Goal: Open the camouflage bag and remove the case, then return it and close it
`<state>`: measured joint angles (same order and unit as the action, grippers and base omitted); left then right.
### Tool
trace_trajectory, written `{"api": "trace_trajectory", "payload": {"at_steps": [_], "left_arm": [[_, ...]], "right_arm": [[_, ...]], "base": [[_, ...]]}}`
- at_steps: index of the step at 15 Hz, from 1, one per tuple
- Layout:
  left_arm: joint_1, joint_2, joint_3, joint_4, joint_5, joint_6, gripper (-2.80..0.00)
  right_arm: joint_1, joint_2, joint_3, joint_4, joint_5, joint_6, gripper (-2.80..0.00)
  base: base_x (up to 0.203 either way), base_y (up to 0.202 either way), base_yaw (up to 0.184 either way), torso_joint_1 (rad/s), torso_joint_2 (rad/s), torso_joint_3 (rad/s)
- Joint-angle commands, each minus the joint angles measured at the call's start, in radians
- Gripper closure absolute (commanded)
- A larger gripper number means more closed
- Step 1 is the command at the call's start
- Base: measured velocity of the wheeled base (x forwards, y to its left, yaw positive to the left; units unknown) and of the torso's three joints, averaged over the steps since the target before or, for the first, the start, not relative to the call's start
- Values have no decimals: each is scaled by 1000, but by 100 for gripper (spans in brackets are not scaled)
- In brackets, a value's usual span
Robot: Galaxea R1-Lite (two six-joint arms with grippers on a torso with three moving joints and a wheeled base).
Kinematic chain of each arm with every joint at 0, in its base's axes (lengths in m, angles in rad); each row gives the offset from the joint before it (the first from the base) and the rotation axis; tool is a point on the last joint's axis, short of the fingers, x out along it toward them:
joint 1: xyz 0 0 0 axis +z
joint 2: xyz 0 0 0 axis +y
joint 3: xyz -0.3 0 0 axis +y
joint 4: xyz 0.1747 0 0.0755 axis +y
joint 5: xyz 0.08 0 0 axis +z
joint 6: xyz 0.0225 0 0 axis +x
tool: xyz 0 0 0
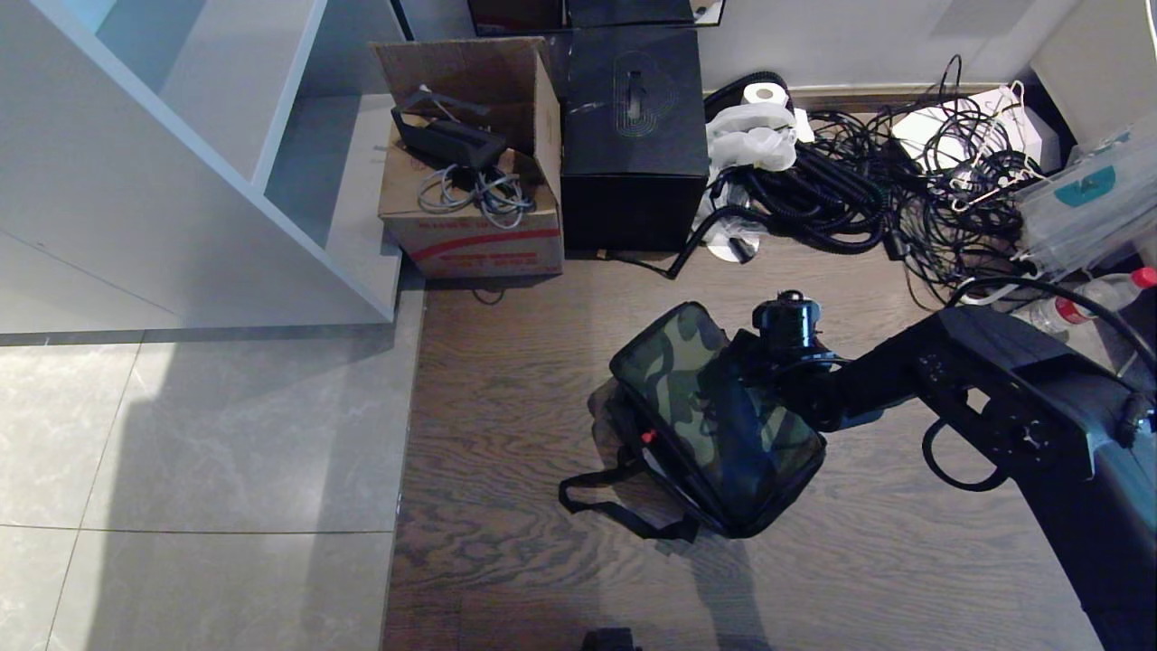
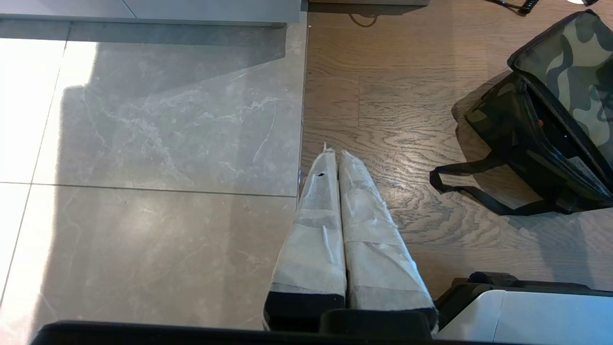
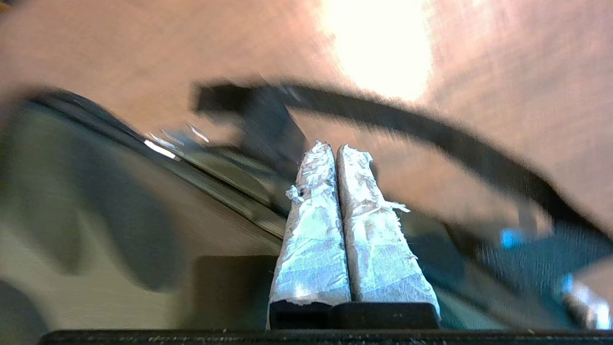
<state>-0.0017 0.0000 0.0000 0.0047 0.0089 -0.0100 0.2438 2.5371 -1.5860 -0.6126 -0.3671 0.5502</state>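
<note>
1. Camouflage bag (image 1: 714, 416) lies on the wooden floor (image 1: 506, 434), in front of the cardboard carton (image 1: 475, 194) and the black box (image 1: 633, 136), with its black strap (image 1: 615, 506) trailing out on the floor on the side toward me.
2. My right gripper (image 3: 335, 151) is down at the bag, on its right side in the head view; my right arm (image 1: 949, 389) reaches in from the right and covers that edge of the bag.
3. My right gripper's two taped fingers (image 3: 311, 225) are pressed flat together with nothing between them.
4. From my right wrist, the camouflage fabric sits just beside the fingers and the black strap arcs past the tips; the view is blurred, so I cannot tell whether the tips touch anything.
5. My left gripper (image 2: 335, 155) hangs parked over the seam between grey tile (image 2: 158, 143) and wood, well apart from the bag, its fingers closed together and empty.
6. From my left wrist, the bag's lid edge looks lifted, with a dark gap under it.
</note>
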Motion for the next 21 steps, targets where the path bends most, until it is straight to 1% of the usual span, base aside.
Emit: {"api": "trace_trajectory", "payload": {"at_steps": [1,2,3,6,10,13,15,17,19,20,21], "left_arm": [[-1,0,0,0,-1,-1,0],[0,0,0,0,0,-1,0],[0,0,0,0,0,-1,0],[0,0,0,0,0,-1,0],[0,0,0,0,0,-1,0],[0,0,0,0,0,-1,0],[0,0,0,0,0,-1,0],[0,0,0,0,0,-1,0],[0,0,0,0,0,-1,0],[0,0,0,0,0,-1,0],[-1,0,0,0,0,-1,0]], "right_arm": [[22,16,34,79,5,96,0],[32,0,44,116,18,130,0],[35,-28,57,132,37,147,0],[35,-131,182,146,156,185,0],[34,-332,404,149,356,192,0],[32,-527,626,151,476,181,0],[12,-700,748,154,538,146,0],[-11,-904,885,155,576,85,0],[-27,-1126,1063,156,566,-13,0],[-33,-1241,1144,161,537,-79,0],[-37,-1342,1197,177,488,-132,0]], "base": [[0,0,0,0,0,0],[0,0,0,0,0,0],[0,0,0,0,0,0],[0,0,0,0,0,0],[0,0,0,0,0,0],[0,0,0,0,0,0],[0,0,0,0,0,0],[0,0,0,0,0,0],[0,0,0,0,0,0],[0,0,0,0,0,0],[0,0,0,0,0,0]]}}
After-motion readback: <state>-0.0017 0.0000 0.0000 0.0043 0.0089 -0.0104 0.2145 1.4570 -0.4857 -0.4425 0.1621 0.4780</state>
